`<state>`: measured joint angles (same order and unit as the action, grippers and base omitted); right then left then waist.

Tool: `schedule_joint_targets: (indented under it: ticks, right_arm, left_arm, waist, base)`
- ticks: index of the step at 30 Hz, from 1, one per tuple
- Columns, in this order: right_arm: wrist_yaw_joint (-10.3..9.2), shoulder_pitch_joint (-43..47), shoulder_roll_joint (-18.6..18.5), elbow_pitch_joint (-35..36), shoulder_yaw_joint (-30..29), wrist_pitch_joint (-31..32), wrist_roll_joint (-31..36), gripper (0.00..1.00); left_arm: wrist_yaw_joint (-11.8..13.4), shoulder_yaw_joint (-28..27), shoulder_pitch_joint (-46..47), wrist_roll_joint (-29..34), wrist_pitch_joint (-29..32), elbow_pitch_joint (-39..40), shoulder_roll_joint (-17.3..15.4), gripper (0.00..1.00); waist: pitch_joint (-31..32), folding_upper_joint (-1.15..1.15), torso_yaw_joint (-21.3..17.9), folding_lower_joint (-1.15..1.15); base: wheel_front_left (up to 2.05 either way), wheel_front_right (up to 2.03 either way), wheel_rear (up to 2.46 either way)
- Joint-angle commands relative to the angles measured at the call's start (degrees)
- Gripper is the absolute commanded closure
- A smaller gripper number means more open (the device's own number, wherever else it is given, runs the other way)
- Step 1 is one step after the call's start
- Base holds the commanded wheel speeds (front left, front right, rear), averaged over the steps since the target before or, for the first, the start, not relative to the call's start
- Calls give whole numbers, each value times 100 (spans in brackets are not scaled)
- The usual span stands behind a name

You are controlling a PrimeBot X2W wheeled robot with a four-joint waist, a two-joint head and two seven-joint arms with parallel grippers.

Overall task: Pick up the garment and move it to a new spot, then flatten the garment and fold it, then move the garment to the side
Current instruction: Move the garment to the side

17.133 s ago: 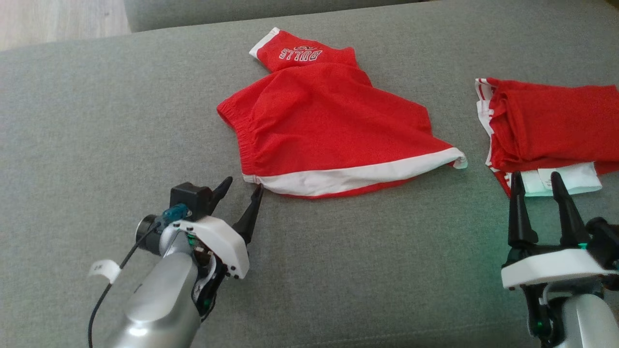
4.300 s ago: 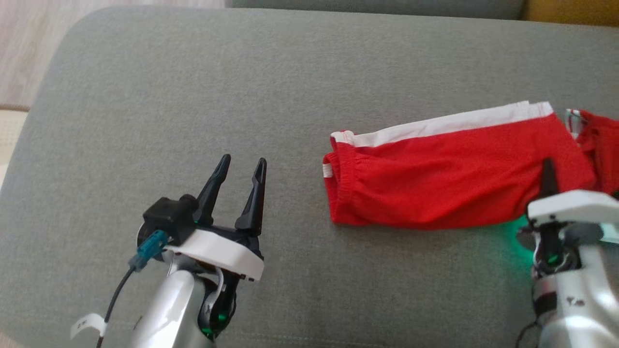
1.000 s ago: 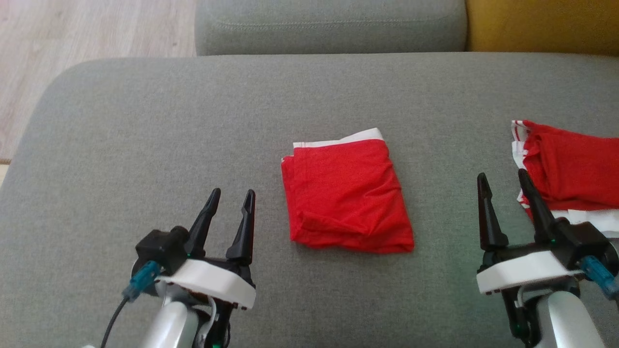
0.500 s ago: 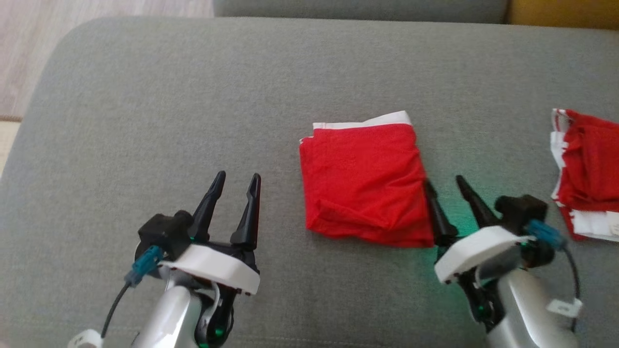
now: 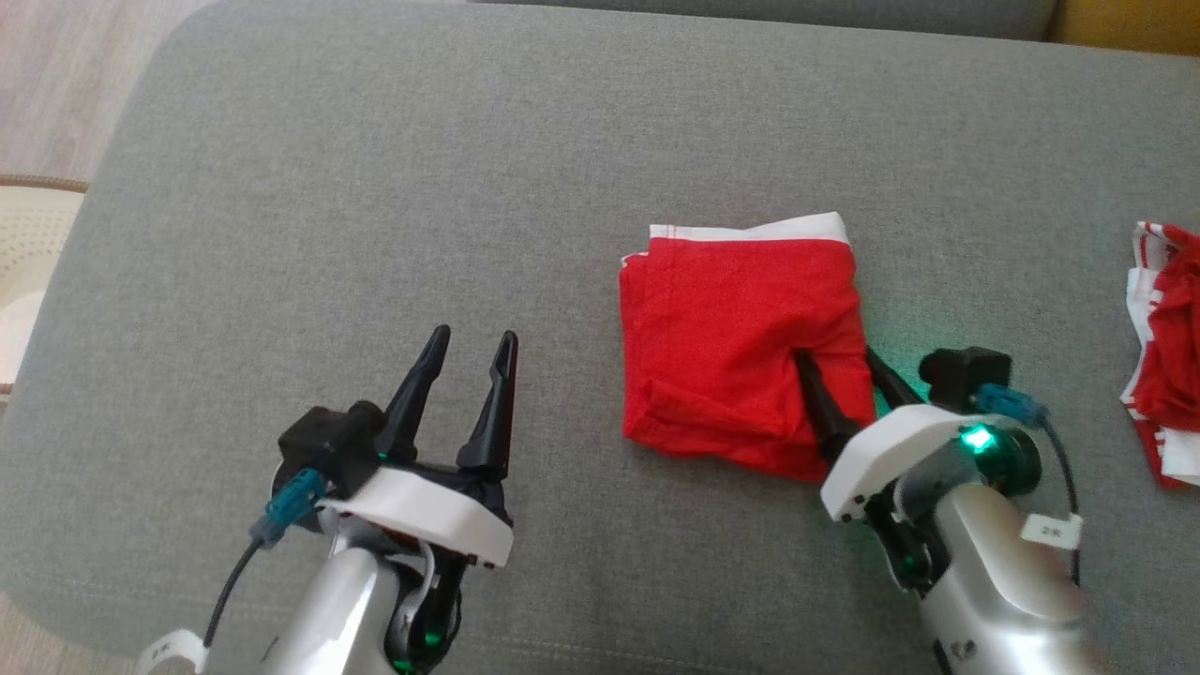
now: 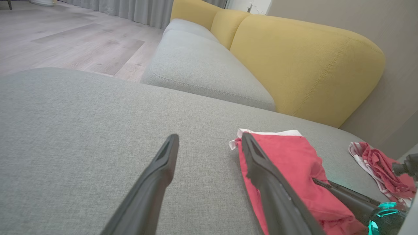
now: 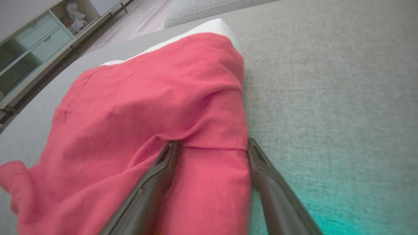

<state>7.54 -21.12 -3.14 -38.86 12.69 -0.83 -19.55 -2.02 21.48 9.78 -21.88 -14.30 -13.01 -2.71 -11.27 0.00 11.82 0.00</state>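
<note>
**Changes from earlier frames.** Seventeen seconds earlier the garment (image 5: 731,337) lay spread out. It was now a compact folded rectangle, red with a white band along its far edge, lying near the middle of the grey seat cushion (image 5: 375,187). Its fold matched the frames of the last second. Its shift within the head view came from camera movement.

Half a second earlier the right gripper (image 5: 834,356) stood just beside the garment's right edge, fingers clear of the fabric. It had since advanced. In the right wrist view one finger (image 7: 163,163) rested on top of the red fabric and the other (image 7: 264,169) lay along the cushion just outside the edge. The jaws stood wide apart, straddling that edge without clamping it.

The left gripper (image 5: 474,334) kept its position over bare cushion to the left of the garment, jaws apart and holding nothing.

**Hidden or unclear items.**
- The right gripper's white body covered the garment's near right corner in the head view.
- It could not be told whether the outer right finger touched the cushion.
- The second red garment (image 5: 1162,375) was cut off by the right frame edge.
- In the left wrist view, one finger of the left gripper (image 6: 267,182) masked the garment's near side.
- The shelf unit (image 7: 32,36) was blurred.
</note>
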Motion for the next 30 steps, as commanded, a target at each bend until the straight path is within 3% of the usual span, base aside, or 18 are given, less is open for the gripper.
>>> schedule_joint_targets:
  ticks: [1,2,9,17,20,23,24,25,30]
  right_arm:
    - [-5,-168,25,48,216,-22,73,53]
    - [-5,-213,25,-7,289,-57,186,100]
    - [-5,-429,-94,-244,362,-453,1396,100]
    - [-5,-507,-1075,332,393,-683,2506,100]
    - [-5,-511,-1380,613,446,-626,2559,100]
    - [-5,-531,-1906,1101,558,-431,2460,100]
    - [-5,-541,-2294,1419,623,-228,2309,100]
    - [-5,-541,-2294,1419,623,-228,2309,100]
    - [-5,-576,-3224,1990,728,318,1785,100]
  left_arm:
    - [11,-174,250,-13,-70,174,-17,0]
    - [14,-184,249,-9,-70,174,-17,0]
    - [-2,-259,235,41,-70,179,-17,0]
    - [-41,-329,210,100,-70,182,-17,0]
    - [-44,-351,224,115,-70,203,-17,0]
    - [-63,-392,277,153,-70,235,-17,0]
    - [-81,-417,326,182,-70,254,-17,0]
    - [-81,-417,326,182,-70,254,-17,0]
    - [-152,-462,500,256,-70,267,-17,0]
  waist:
    - [-3,0,-14,0]
    - [-8,0,-31,0]
    - [35,0,-257,0]
    - [125,0,-692,0]
    - [104,0,-822,0]
    - [22,0,-1019,0]
    - [-60,0,-1141,0]
    - [-60,0,-1141,0]
    - [-325,0,-1386,0]
  base:
    - [0,0,0]
    - [0,0,0]
    - [0,0,0]
    - [0,0,0]
    - [0,0,0]
    - [0,0,0]
    - [0,0,0]
    - [0,0,0]
    - [0,0,0]
